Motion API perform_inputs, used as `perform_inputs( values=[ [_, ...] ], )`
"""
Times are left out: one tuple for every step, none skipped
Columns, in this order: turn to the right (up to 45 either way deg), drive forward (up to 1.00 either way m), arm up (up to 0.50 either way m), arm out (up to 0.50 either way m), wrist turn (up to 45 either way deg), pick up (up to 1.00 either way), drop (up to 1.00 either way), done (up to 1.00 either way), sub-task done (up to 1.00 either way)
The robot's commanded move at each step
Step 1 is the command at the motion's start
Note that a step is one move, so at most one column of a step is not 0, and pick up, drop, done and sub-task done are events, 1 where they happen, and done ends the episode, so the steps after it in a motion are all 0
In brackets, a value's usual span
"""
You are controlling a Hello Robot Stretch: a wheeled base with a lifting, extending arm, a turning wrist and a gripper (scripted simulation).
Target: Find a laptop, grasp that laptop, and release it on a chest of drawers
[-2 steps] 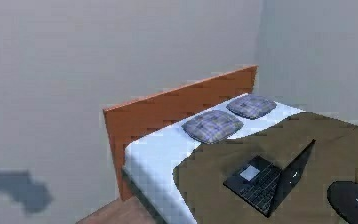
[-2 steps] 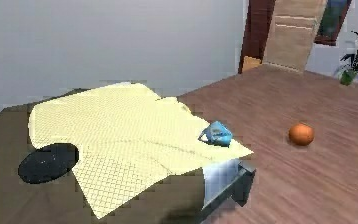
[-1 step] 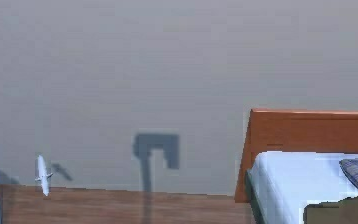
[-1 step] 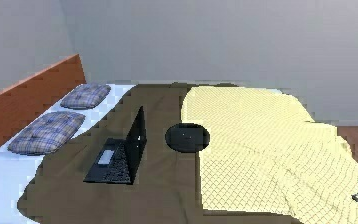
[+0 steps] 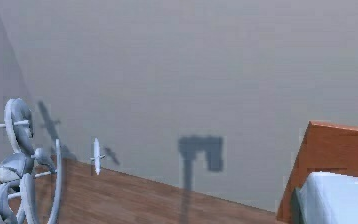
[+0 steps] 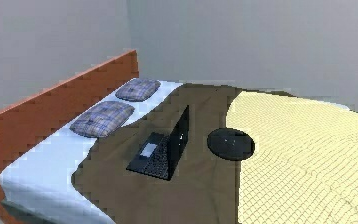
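Observation:
A dark laptop [image 6: 163, 147] lies on the bed [image 6: 287, 140] with its lid raised, in the arm side view's middle. It rests on the brown part of the bedcover, its screen facing the pillows. A round black flat object [image 6: 230, 143] lies on the cover just right of it.
The bed has an orange-brown headboard [image 6: 57, 105], two plaid pillows [image 6: 117, 105] and a yellow quilt at the right. In the forward view, a grey bicycle-like object [image 5: 22, 165] stands at the left on the wooden floor [image 5: 127, 200], before a grey wall. The headboard's end [image 5: 332, 155] shows at the right edge.

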Motion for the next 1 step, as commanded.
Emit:
perform_inputs(
  values=[
    [0.0, 0.00, 0.50, 0.00, 0.0, 0.00, 0.00, 0.00, 0.00]
  ],
)
